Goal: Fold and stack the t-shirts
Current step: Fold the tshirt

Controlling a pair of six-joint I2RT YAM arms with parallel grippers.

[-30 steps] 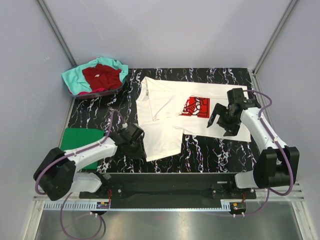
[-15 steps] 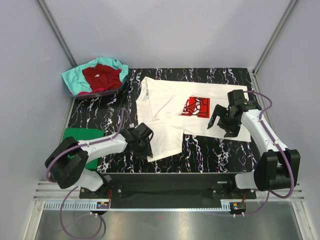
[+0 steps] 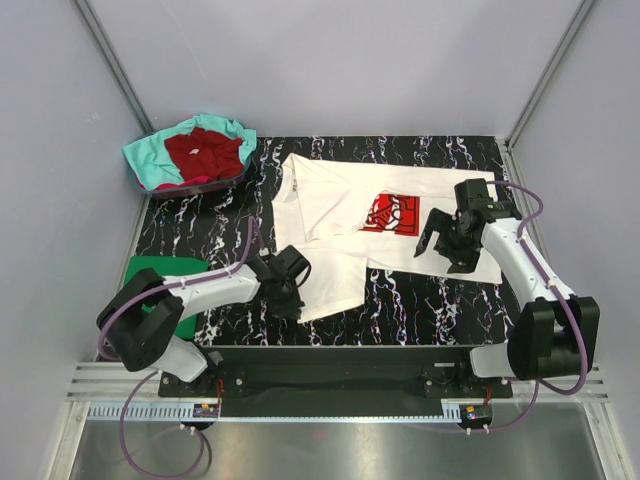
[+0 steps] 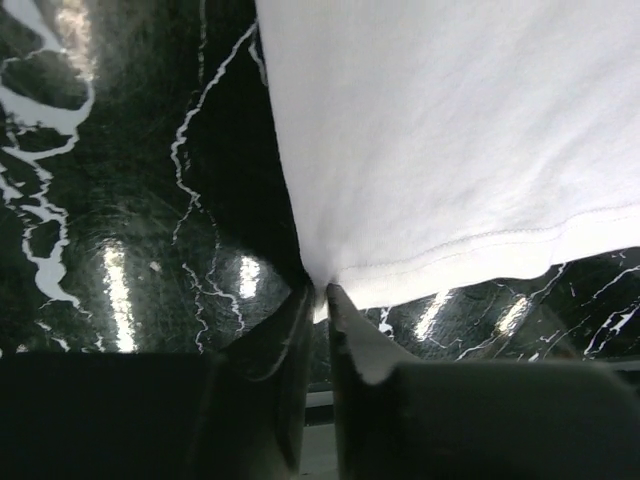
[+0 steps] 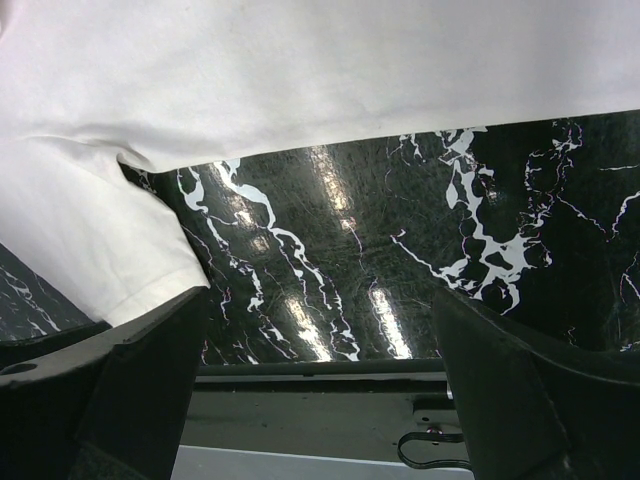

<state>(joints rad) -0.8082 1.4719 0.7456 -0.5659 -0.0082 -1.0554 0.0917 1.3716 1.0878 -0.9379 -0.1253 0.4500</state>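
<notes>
A white t-shirt (image 3: 325,215) with a red chest print (image 3: 393,214) lies spread on the black marbled table. My left gripper (image 3: 289,301) is at the shirt's near left corner. In the left wrist view its jaws (image 4: 322,296) are pinched on the hem corner of the white cloth (image 4: 450,130). My right gripper (image 3: 441,250) hovers open over the shirt's right edge. In the right wrist view the white fabric (image 5: 300,70) lies ahead of the wide jaws (image 5: 318,300), with bare table between them. A folded green t-shirt (image 3: 160,279) rests at the near left.
A basket (image 3: 152,184) at the far left corner holds a dark red t-shirt (image 3: 205,152) over a teal one (image 3: 147,160). Grey walls surround the table. A black rail (image 3: 340,358) runs along the near edge between the arm bases.
My left gripper slid right to the white shirt's near left corner and closed on the hem. The right gripper stayed still and open.
</notes>
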